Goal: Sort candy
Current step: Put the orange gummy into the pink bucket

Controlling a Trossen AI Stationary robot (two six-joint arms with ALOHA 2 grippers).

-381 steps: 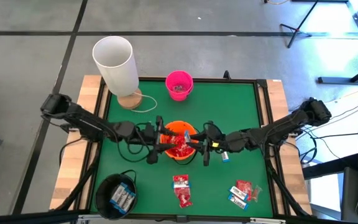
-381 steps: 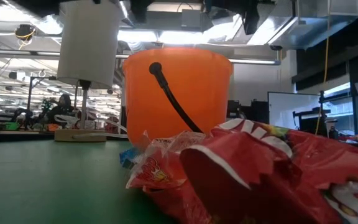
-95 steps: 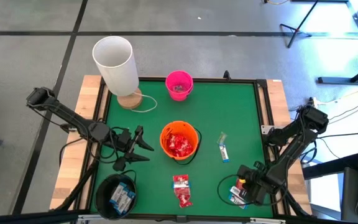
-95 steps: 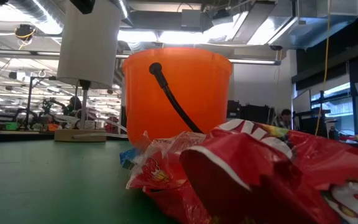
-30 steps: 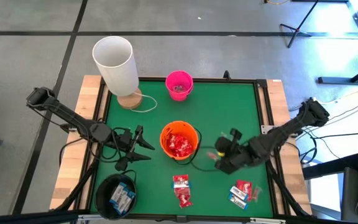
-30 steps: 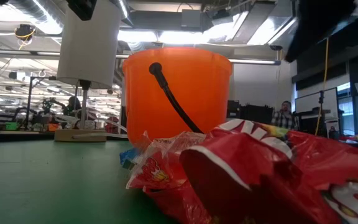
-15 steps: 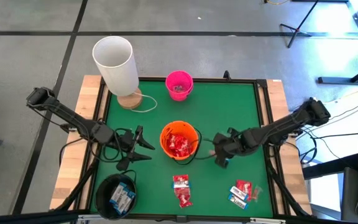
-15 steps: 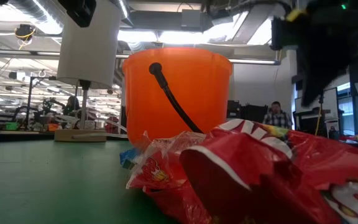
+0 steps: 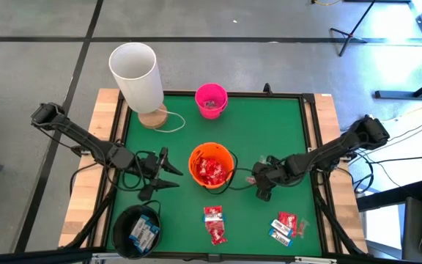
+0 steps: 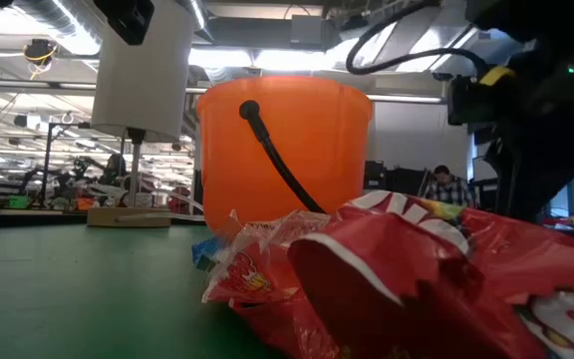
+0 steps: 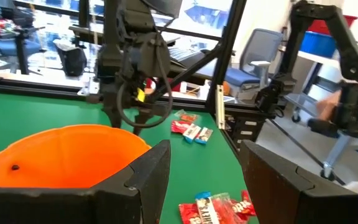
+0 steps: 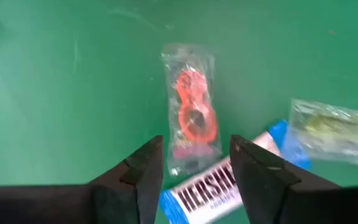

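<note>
The right gripper (image 12: 194, 171) hovered with jaws apart, empty, over a red candy (image 12: 192, 118) and white bar (image 12: 213, 183) mid-table; the left gripper (image 11: 204, 180) stood open near the left edge.

white-and-blue bar (image 12: 207, 186) half behind fingers (image 12: 263, 177) (wrapper blurred)

A: Bright, even light overhead on the green bench (image 9: 284, 132); soft shadows beneath the arms.
B: At bench level, ceiling lights (image 10: 267, 35) glare and the red candy (image 10: 417, 289) up close blurs. Right wrist picture smears too.
</note>
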